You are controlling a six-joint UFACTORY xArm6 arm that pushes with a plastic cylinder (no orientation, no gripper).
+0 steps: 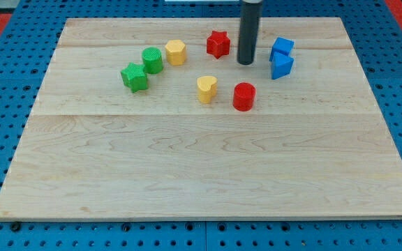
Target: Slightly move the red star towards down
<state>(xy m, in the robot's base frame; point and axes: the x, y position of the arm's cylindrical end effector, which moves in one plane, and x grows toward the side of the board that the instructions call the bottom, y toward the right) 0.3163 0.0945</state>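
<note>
The red star (pixel 218 44) lies near the top middle of the wooden board (pixel 208 167). My tip (pixel 246 63) rests on the board just to the right of the red star and slightly below it, a small gap apart. The dark rod rises from there out of the view's top. A red cylinder (pixel 243 96) sits below my tip.
A yellow hexagon (pixel 176 52), a green cylinder (pixel 152 60) and a green star (pixel 135 77) lie left of the red star. A yellow heart (pixel 206 88) sits below it. Two blue blocks (pixel 282 47) (pixel 281 66) lie right of my tip. Blue pegboard surrounds the board.
</note>
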